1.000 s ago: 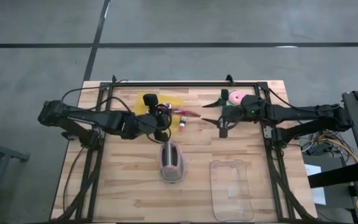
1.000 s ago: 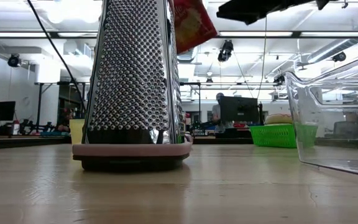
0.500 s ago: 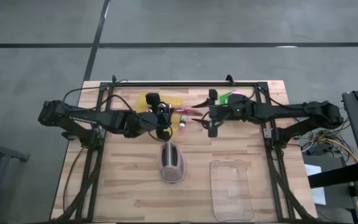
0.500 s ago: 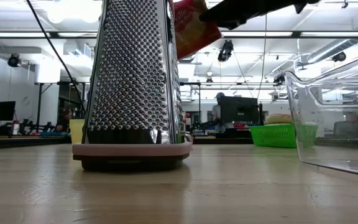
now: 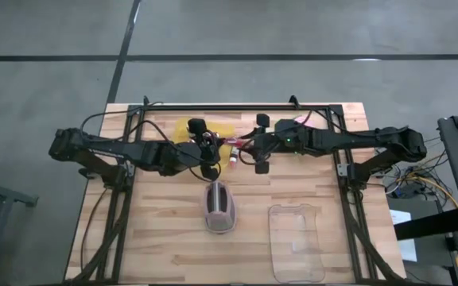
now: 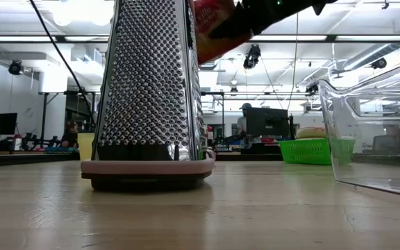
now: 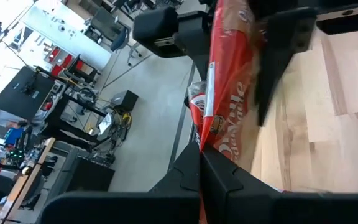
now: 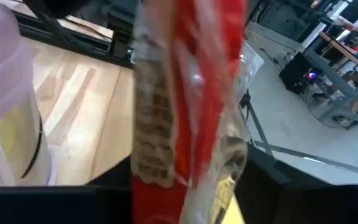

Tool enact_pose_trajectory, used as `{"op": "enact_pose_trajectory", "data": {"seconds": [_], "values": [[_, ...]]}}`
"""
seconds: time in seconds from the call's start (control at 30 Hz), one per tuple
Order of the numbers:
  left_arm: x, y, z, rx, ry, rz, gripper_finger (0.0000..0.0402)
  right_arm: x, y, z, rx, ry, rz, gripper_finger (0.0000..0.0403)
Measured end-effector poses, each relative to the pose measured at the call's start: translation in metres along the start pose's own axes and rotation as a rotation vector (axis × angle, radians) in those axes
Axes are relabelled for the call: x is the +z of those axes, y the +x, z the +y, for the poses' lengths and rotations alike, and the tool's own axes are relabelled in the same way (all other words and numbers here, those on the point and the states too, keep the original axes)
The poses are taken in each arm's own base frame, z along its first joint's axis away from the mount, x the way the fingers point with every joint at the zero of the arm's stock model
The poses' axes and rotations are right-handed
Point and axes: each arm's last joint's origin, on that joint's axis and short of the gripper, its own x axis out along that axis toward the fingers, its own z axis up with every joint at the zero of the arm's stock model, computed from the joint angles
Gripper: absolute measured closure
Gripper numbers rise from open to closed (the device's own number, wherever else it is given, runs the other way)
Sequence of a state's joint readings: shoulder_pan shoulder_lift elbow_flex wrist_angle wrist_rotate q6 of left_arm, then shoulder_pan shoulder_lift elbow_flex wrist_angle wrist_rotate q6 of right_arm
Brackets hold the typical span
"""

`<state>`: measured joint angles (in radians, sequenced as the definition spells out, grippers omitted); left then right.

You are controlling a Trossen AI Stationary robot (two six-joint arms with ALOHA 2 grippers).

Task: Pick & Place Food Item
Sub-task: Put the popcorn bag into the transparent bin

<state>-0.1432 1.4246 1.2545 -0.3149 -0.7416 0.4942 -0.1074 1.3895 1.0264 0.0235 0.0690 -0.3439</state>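
Handover of snack packet mid-air above desk
Left gripper [image 5: 211, 151] jaws clamped on red snack packet [image 7: 229, 93], held behind the grater [image 5: 219, 208]; right gripper [image 5: 254, 148] jaws half-closed around its other end. Right should grip firmly before left releases.

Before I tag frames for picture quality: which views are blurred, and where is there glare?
Right wrist view: the red snack packet fills the frame, smeared and out of focus. Left wrist view: sharper, its lettering partly legible. Low view: ceiling light strips glare; the grater looms large. High view: evenly lit.
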Motion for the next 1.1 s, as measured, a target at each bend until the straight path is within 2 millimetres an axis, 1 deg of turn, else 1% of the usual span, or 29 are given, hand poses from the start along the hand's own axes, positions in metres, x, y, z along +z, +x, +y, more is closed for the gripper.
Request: {"op": "enact_pose_trajectory", "data": {"seconds": [0.07, 0.17, 0.2, 0.9, 1.03, 1.1], "values": [[0.0003, 0.0, -0.0002, -0.007, -0.001, -0.006, 0.0401, 0.001, -0.0003, -0.0005, -0.005, 0.0, -0.004, 0.0293], [0.0009, 0.0, -0.0001, -0.014, -0.005, -0.014, 0.0401, -0.0001, -0.0013, -0.0005, -0.015, -0.013, 0.001, 0.0369], [0.0008, 0.0, -0.0003, -0.016, -0.005, -0.015, 0.0401, -0.0002, -0.0017, -0.0002, -0.015, -0.016, -0.001, 0.0375], [0.0013, 0.0, -0.0004, -0.025, -0.01, -0.023, 0.0401, 0.0001, -0.0031, 0.0006, -0.017, -0.028, 0.0, 0.0378], [0.0015, -0.0001, -0.0006, -0.034, 0.026, -0.03, 0.0399, 0.0, -0.0032, 0.0007, -0.017, -0.028, 0.0, 0.0378], [0.0019, -0.0008, -0.0003, -0.036, 0.054, -0.034, 0.0389, 0.0, -0.0032, 0.0007, -0.017, -0.028, 0.0, 0.0378]]}}
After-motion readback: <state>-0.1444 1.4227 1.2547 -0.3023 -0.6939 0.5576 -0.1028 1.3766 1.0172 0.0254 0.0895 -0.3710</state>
